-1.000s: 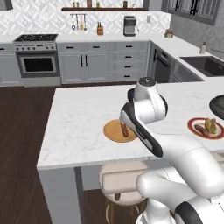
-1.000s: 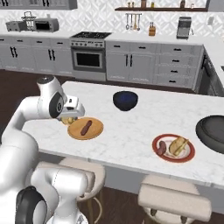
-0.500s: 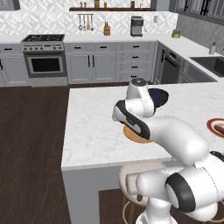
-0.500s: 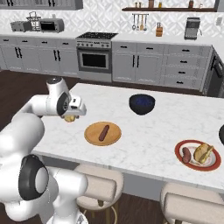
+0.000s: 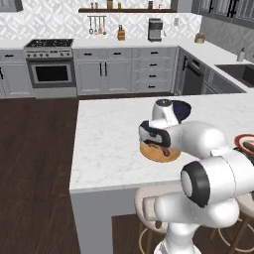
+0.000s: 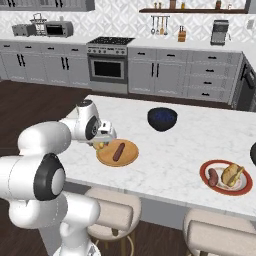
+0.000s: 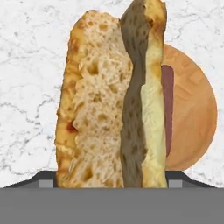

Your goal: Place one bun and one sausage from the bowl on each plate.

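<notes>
Gripper (image 6: 104, 143) grasping bun (image 7: 111, 94), hovering at left edge of tan plate (image 6: 131, 156) on island. Sausage (image 6: 119, 151) lies mid-plate. Best move, by judgement: shift over bare wood beside sausage, lower close, then release so bun doesn't roll off.

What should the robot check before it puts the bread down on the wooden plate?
1. Bun held in the gripper: ok, it stands right in front of the hand camera.
2. Orange-tan plate within reach: ok, the gripper hangs at its left edge.
3. Room on that plate: ok, one sausage lies across the middle, with bare wood beside it.
4. Bun over the plate: not ok, in the hand view the plate sits off to one side, behind the bun.
5. Red-rimmed plate already served: ok, it carries a sausage and a bun.
6. Firmness of the grip: cannot tell, the fingertips are hidden.
</notes>
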{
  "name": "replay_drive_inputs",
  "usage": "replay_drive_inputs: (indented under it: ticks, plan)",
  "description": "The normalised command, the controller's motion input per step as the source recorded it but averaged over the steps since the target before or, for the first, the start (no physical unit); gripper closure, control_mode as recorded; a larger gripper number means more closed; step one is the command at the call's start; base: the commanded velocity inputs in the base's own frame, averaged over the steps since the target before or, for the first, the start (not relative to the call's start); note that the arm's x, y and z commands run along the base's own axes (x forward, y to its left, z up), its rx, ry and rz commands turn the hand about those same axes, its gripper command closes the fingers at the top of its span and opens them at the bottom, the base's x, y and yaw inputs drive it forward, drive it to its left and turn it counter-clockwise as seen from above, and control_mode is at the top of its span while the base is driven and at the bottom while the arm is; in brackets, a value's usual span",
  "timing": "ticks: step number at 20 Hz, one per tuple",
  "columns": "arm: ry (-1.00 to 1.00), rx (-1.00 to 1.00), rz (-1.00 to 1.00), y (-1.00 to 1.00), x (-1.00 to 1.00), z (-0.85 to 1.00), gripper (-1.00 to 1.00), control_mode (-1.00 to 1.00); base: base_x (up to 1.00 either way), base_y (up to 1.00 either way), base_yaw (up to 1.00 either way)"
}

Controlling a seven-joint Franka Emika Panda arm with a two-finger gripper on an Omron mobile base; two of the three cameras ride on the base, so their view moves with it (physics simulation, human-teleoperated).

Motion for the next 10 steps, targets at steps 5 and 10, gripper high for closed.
replay_drive_inputs:
  ticks: [5,10]
  plan:
    - [0.05,-0.04,0.0,-0.01,0.23,-0.69,1.0,-1.0,0.0,0.0,0.0]
    - [-0.01,-0.01,-0.01,-0.42,0.19,-0.21,-1.0,-1.0,0.0,0.0,0.0]
